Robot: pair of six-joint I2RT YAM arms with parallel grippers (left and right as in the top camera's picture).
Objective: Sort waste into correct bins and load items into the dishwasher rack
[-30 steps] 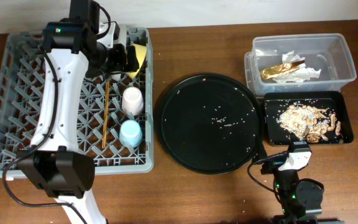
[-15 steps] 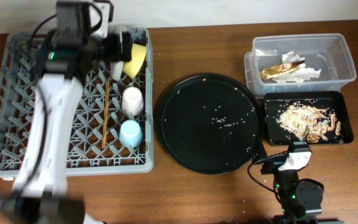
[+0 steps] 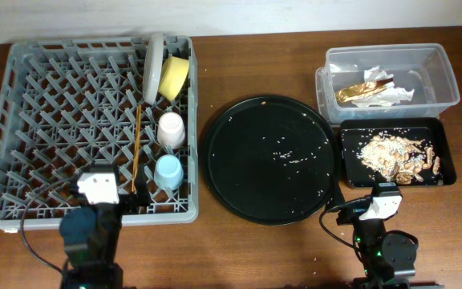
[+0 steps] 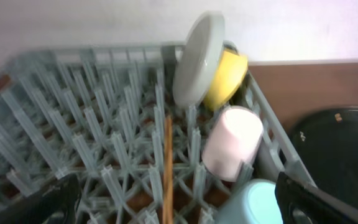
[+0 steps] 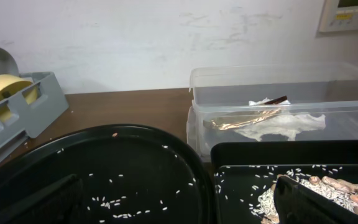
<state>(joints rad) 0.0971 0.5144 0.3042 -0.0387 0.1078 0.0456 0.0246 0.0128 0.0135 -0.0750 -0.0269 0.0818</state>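
The grey dishwasher rack (image 3: 54,120) holds the grey-white plate (image 3: 152,67) on edge, the yellow bowl (image 3: 173,78) behind it, the pink cup (image 3: 172,128), the blue cup (image 3: 168,171) and the chopsticks (image 3: 136,148). My left gripper (image 3: 99,186) is open and empty at the rack's front edge, over the chopsticks (image 4: 167,162) and beside the blue cup (image 4: 253,202). My right gripper (image 3: 383,205) is open and empty in front of the shallow black tray (image 3: 447,172), which holds the food scraps (image 3: 391,154). The clear tub (image 3: 439,76) holds the foil wrapper (image 3: 363,92) and white paper (image 3: 399,92).
The large round black tray (image 3: 267,159) lies between the rack and the bins, with scattered rice grains on it. A white wall runs along the table's far edge. The right wrist view shows the round tray (image 5: 104,162) at left and the tub (image 5: 353,93) at right.
My left arm has pulled back from over the rack's far right corner to the front edge. The plate now shows standing free beside the yellow bowl. The right arm has not moved.
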